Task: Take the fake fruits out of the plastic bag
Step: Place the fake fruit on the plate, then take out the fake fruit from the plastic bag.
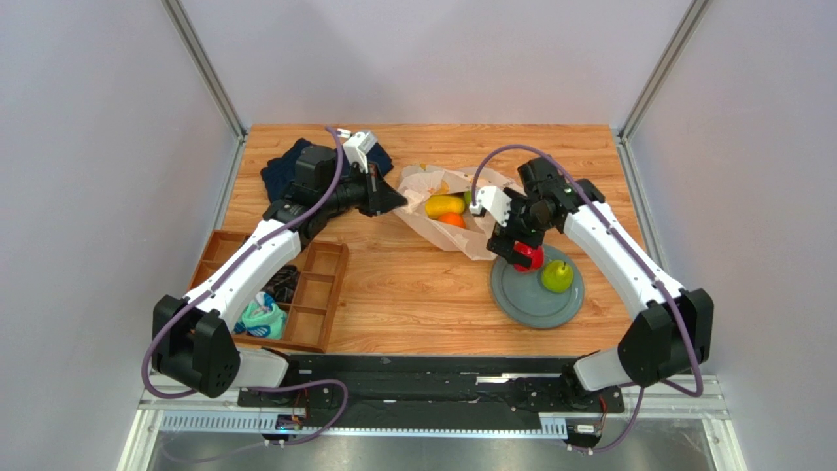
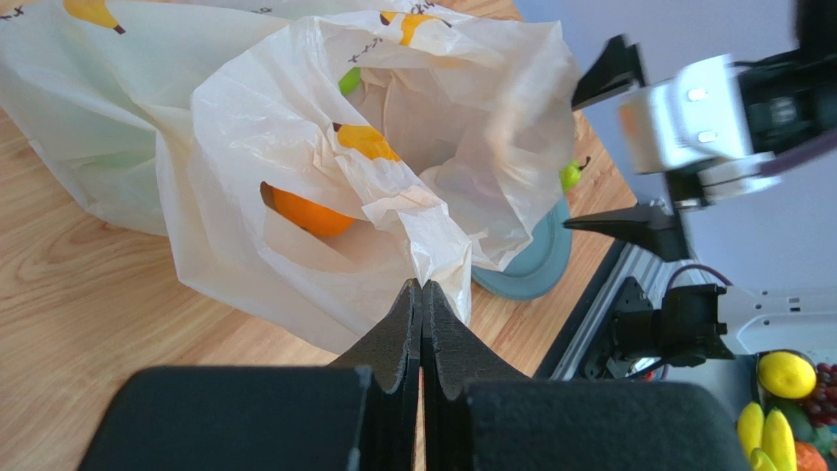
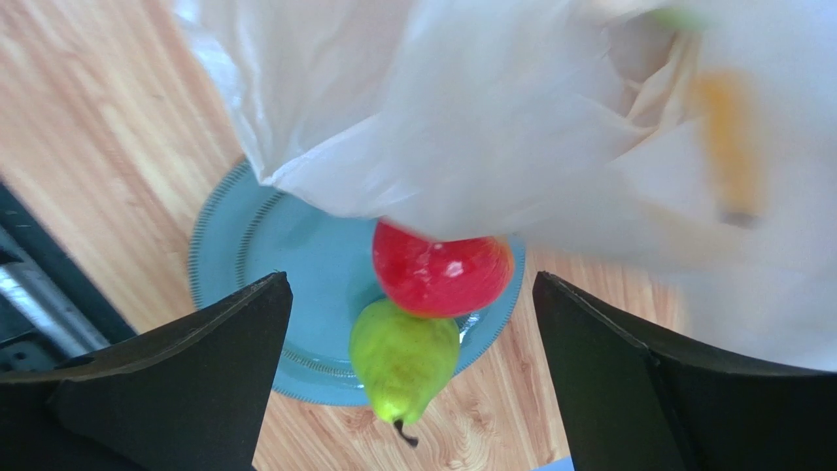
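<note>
The cream plastic bag point(image 1: 432, 224) lies at mid-table with its mouth open. A yellow fruit point(image 1: 444, 205) and an orange point(image 1: 453, 221) show inside it. My left gripper point(image 1: 398, 199) is shut on the bag's rim point(image 2: 432, 250) and holds it up. In the left wrist view the orange point(image 2: 307, 213) and a green fruit point(image 2: 349, 80) sit inside. My right gripper point(image 1: 508, 242) is open and empty, just right of the bag. In the right wrist view point(image 3: 411, 285) it hangs above a red apple point(image 3: 442, 270) and a green pear point(image 3: 403, 358). Both rest on a grey-blue plate point(image 3: 251, 245).
The plate point(image 1: 521, 304) sits right of the bag, holding the apple point(image 1: 529, 257) and pear point(image 1: 557, 277). A wooden compartment tray point(image 1: 319, 285) at the near left holds rolled teal socks point(image 1: 261, 316). A dark navy cloth point(image 1: 287, 169) lies at the far left.
</note>
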### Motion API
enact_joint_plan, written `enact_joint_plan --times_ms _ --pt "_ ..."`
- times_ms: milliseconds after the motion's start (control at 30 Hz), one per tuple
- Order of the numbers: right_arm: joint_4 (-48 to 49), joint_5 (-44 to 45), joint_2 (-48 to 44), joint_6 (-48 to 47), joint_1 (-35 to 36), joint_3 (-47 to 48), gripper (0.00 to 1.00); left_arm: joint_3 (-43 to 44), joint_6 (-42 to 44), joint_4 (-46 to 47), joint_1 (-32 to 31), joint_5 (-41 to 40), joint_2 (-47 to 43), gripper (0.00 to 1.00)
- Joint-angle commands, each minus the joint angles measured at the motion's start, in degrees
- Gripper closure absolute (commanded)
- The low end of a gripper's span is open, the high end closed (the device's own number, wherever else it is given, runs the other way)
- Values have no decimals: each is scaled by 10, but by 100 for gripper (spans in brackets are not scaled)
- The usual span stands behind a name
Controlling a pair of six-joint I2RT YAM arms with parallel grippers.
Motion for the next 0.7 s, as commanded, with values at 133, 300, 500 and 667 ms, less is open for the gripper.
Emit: enact_joint_plan --times_ms 133,300,500,667 --pt "-89 -146 -78 89 11 123 5 -27 -17 25 2 12 -21 100" --pt "48 -128 -32 230 21 130 26 -33 -22 26 2 17 -31 100" --pt "85 -146 67 243 66 187 38 -20 -18 14 2 22 -32 100" --pt "117 -100 137 251 95 194 49 -42 -9 7 2 20 -60 100"
